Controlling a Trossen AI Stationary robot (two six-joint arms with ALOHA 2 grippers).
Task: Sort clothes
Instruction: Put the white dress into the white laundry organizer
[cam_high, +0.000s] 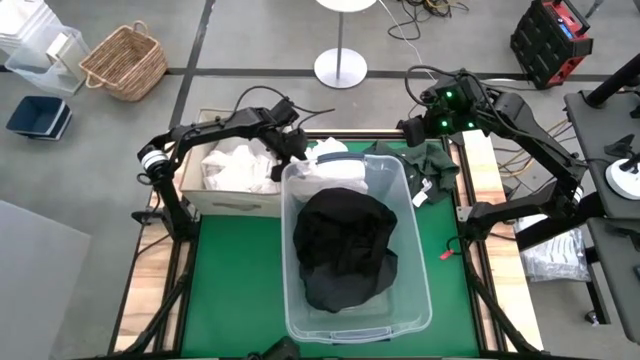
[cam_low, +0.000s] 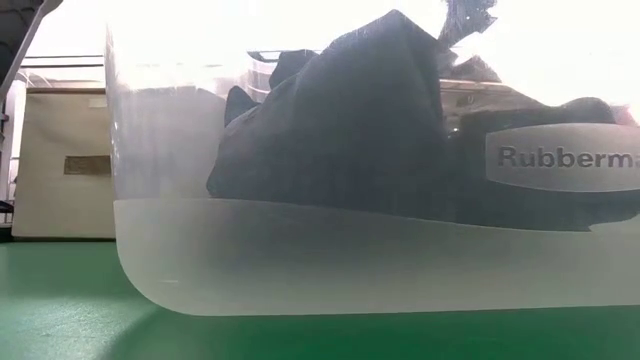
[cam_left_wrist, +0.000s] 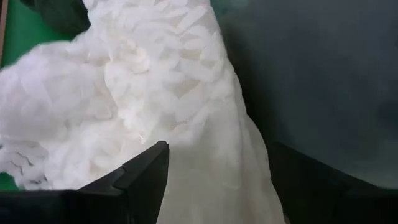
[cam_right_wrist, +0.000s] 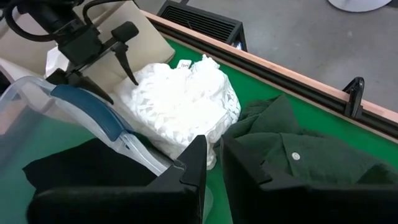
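Observation:
A white lacy garment (cam_right_wrist: 180, 99) lies bunched on the green mat against the far wall of the clear tub (cam_high: 420, 260). My left gripper (cam_right_wrist: 121, 90) is open just above it, at the tub's far left corner; the cloth (cam_left_wrist: 124, 93) fills its wrist view. A dark green garment (cam_high: 428, 165) lies on the mat to the right of the white one. My right gripper (cam_right_wrist: 214, 168) is shut and empty, raised above the green garment (cam_right_wrist: 298, 149). A black garment (cam_high: 345, 245) lies heaped inside the tub. More white clothes (cam_high: 235, 165) fill the beige box (cam_high: 230, 205) at left. My left gripper comes at the white garment slanting down from the table's left. Its open fingers (cam_left_wrist: 149, 174) stand on either side of a ridge of the cloth (cam_left_wrist: 211, 155). I cannot tell whether they touch it.
The tub takes up the middle of the mat, and its front wall (cam_low: 300, 260) blocks the low view. The beige box (cam_low: 65, 165) stands at the table's left edge. Wooden rails (cam_right_wrist: 280, 78) border the mat. A wicker basket (cam_high: 125, 62) stands on the floor beyond.

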